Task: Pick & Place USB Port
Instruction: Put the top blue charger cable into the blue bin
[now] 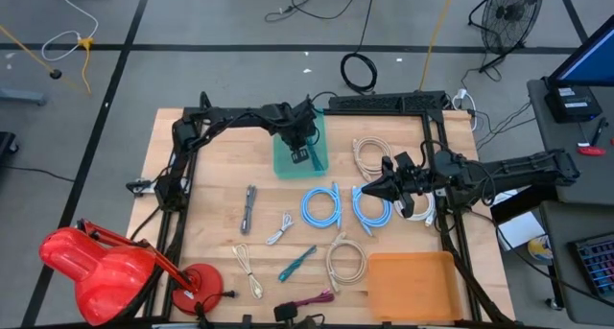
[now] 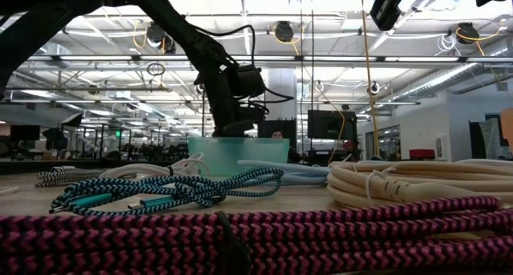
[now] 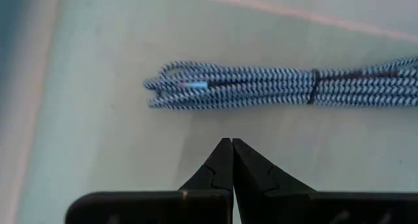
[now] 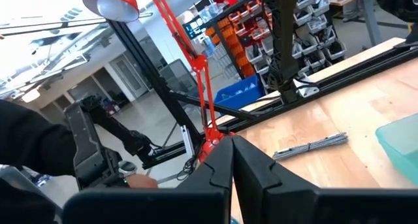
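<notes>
A translucent teal bin stands at the table's far middle. A braided blue-and-white cable bundle, tied with a dark band, lies flat on the bin's floor. Its pale blue plug end shows among the loops. My left gripper hangs shut inside the bin, pointing steeply down, just beside the bundle and apart from it. My right gripper is shut with nothing in it. It is held level, well above the table at the right, over the light blue coils; the right wrist view shows its closed tips.
Light blue coils and beige coils lie mid-table. A grey cable, a white one, a teal one and a magenta one lie nearer. An orange tray sits near right, a red lamp near left.
</notes>
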Tool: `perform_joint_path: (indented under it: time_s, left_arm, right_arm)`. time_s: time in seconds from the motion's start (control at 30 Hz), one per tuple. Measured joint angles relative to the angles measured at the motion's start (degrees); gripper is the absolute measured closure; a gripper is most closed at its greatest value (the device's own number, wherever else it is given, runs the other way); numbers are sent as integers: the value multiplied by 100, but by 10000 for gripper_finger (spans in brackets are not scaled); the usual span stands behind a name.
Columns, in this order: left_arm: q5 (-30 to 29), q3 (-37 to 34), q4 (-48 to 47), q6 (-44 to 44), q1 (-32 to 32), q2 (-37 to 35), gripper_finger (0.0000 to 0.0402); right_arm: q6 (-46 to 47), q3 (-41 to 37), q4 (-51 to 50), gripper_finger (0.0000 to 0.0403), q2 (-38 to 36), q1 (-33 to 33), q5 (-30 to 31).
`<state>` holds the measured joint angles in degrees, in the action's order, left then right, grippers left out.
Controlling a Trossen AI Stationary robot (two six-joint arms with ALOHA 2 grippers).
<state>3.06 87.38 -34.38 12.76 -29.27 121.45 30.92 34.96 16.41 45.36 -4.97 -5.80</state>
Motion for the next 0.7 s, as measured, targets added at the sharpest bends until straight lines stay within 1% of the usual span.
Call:
perform_joint_path:
  time_s: [0.4,0.7]
  left_arm:
    - [100,-1,119,-161,11,8,402]
    - [104,1,156,-458,11,8,402]
  right_arm:
    - [96,-7,-53,403,350,0,-15]
    - [138,-7,-42,403,581,0,-35]
